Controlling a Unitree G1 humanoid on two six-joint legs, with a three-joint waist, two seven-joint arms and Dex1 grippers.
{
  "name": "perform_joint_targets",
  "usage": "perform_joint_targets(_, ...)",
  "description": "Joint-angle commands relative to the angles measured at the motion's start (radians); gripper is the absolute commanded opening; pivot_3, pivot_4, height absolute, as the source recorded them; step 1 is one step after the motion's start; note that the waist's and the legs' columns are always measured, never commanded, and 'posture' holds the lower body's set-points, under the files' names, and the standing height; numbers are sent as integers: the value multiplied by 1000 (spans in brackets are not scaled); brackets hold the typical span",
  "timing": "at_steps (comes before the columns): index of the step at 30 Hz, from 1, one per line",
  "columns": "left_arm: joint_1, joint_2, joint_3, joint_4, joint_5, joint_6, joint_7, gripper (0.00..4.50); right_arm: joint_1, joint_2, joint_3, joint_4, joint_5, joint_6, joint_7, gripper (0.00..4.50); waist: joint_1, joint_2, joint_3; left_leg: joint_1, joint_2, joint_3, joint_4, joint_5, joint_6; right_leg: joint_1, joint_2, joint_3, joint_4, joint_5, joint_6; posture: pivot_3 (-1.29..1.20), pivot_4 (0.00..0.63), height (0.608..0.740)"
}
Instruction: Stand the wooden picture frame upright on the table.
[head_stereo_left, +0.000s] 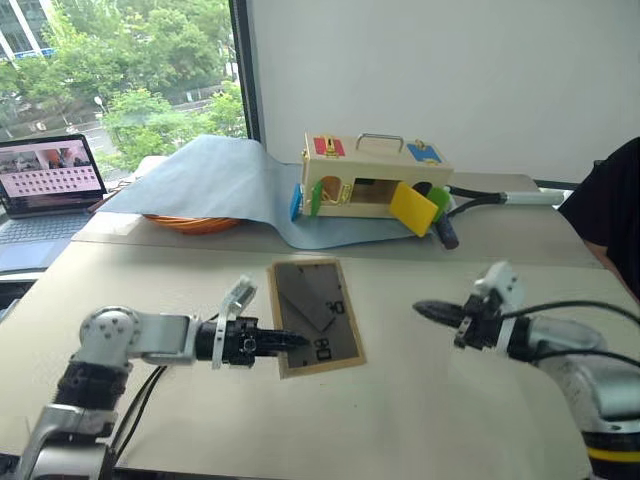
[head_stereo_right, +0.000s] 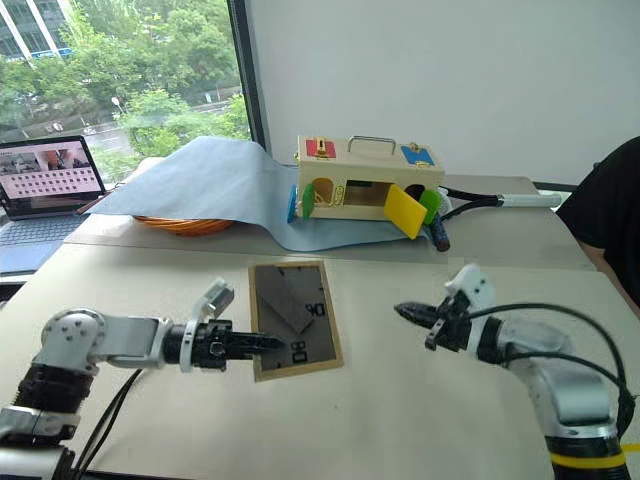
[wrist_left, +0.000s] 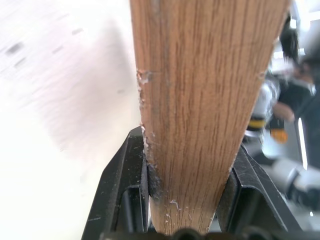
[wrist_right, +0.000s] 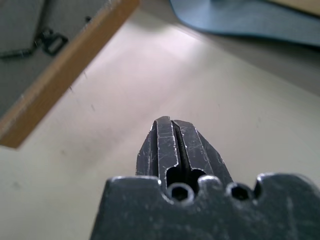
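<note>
The wooden picture frame (head_stereo_left: 315, 315) is near the middle of the beige table (head_stereo_left: 430, 410), its dark grey back with the easel flap and black marks facing me. My left gripper (head_stereo_left: 290, 342) comes in from the left and is shut on the frame's near left edge. In the left wrist view the light wood (wrist_left: 200, 75) sits clamped between the two black fingers (wrist_left: 125, 190). My right gripper (head_stereo_left: 425, 309) hovers to the right of the frame, apart from it. Its fingers (wrist_right: 165, 140) are pressed together on nothing, and the frame's corner (wrist_right: 65, 75) lies ahead of them.
A wooden box (head_stereo_left: 370, 180) with coloured latches and a metal handle stands at the back on a blue-grey cloth (head_stereo_left: 210, 180). The cloth covers an orange object (head_stereo_left: 190, 223). A laptop (head_stereo_left: 45, 185) is at the far left. A person's dark sleeve (head_stereo_left: 610, 210) shows at the right edge.
</note>
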Motion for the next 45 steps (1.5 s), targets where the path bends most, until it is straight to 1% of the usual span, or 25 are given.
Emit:
perform_joint_targets(1, -81, 32, -27, 9, 158, 33, -250, 1154, -95, 33, -30, -64, 202, 157, -52, 1358, 1, 0, 1, 0, 0, 0, -1, 0, 0, 0, 0, 0, 0, 0, -1, 0, 150, 670)
perform_joint_targets(3, -109, 44, -62, 6, 245, 28, -363, 1154, -128, 51, -16, -75, 254, 202, -81, 2150, 2, 0, 2, -1, 0, -1, -1, 0, 0, 0, 0, -1, 0, 0, -1, 0, 150, 670)
perform_joint_targets(5, -133, 55, -106, 11, 332, 8, -465, 1154, -166, 77, -2, -88, 322, 251, -108, 2771, 3, 1, 3, -2, 0, -1, -1, 0, 0, -1, 0, -2, -1, 0, -2, 0, 150, 670)
perform_joint_targets(7, -158, 62, -163, 20, 426, -25, -566, 1154, -209, 110, 31, -103, 374, 292, -141, 3493, 3, 2, 5, -4, 0, -1, -1, 0, 0, -2, 0, -2, -2, 1, -2, 0, 150, 670)
perform_joint_targets(8, -169, 63, -189, 24, 467, -40, -614, 1154, -224, 121, 58, -110, 380, 307, -154, 3739, 3, 3, 6, -4, 0, -1, -1, 0, 0, -2, 0, -2, -2, 1, -3, 0, 150, 670)
perform_joint_targets(9, -179, 62, -209, 29, 501, -52, -656, 1154, -232, 125, 86, -115, 369, 315, -163, 4163, 3, 3, 6, -5, 0, -1, -1, 0, 0, -3, 0, -2, -1, 1, -3, 0, 150, 670)
perform_joint_targets(10, -189, 60, -227, 35, 531, -61, -693, 1154, -238, 125, 124, -121, 339, 304, -163, 4486, 5, 3, 7, -5, 0, -1, -1, 0, 0, -3, 0, -3, -1, 1, -3, 0, 150, 670)
perform_joint_targets(14, -214, 41, -276, 57, 627, -90, -800, 1154, -268, 127, 198, -111, 313, 299, -160, 4486, 7, 3, 8, -8, 0, -2, 0, 0, 0, -5, 0, -3, -1, 1, -3, 0, 150, 670)
perform_joint_targets(18, -225, 22, -290, 64, 682, -91, -863, 1154, -287, 84, 304, -102, 211, 275, -147, 4486, 6, 4, 9, -9, 0, -2, 0, 0, 0, -6, 0, -3, -1, 1, -3, 0, 150, 670)
perform_joint_targets(22, -227, 11, -288, 58, 717, -82, -903, 1154, -297, 72, 381, -93, 136, 258, -141, 4486, 5, 4, 11, -9, 0, -2, 0, 0, 0, -6, 0, -3, -1, 0, -2, 0, 150, 670)
perform_joint_targets(27, -233, -2, -281, 69, 755, -78, -934, 1154, -301, 101, 415, -114, 130, 234, -97, 4486, 4, 3, 11, -9, 0, -2, 0, 0, 0, -7, 0, -3, 0, 0, -1, 0, 150, 670)
perform_joint_targets(31, -238, -8, -288, 95, 788, -84, -961, 1154, -257, 103, 364, -212, 213, 137, 52, 4486, 7, 3, 14, -9, 0, -2, 0, 0, 0, -6, 0, -3, 1, 0, -1, 0, 150, 670)
perform_joint_targets(35, -246, -6, -295, 111, 815, -88, -995, 1154, -225, 62, 284, -226, 259, 116, 108, 4486, 8, 3, 15, -9, 0, -3, 2, 0, 0, -5, 0, -4, 1, 0, -1, 0, 150, 670)
perform_joint_targets(38, -248, -4, -294, 114, 824, -82, -1015, 1154, -199, 32, 228, -228, 268, 93, 119, 4486, 7, 3, 15, -8, 0, -3, 2, 1, 1, -5, 0, -4, 2, 0, -1, 0, 150, 670)
perform_joint_targets(40, -250, -4, -289, 118, 822, -71, -1026, 1154, -179, 1, 215, -212, 200, 47, 107, 4486, 6, 3, 15, -8, 0, -3, 2, 1, 1, -5, 0, -4, 2, 0, -1, 0, 150, 670)
perform_joint_targets(42, -256, 0, -286, 121, 818, -57, -1042, 1154, -156, -39, 204, -172, 98, -31, 98, 4486, 3, 3, 15, -8, 0, -3, 2, 1, 1, -5, 0, -4, 3, 0, -1, 0, 150, 670)
perform_joint_targets(45, -265, 10, -288, 127, 815, -44, -1067, 1154, -107, -133, 168, -100, -26, -158, 135, 4486, 3, 3, 15, -8, 0, -3, 2, 1, 1, -5, 0, -4, 3, -1, 0, 0, 150, 670)
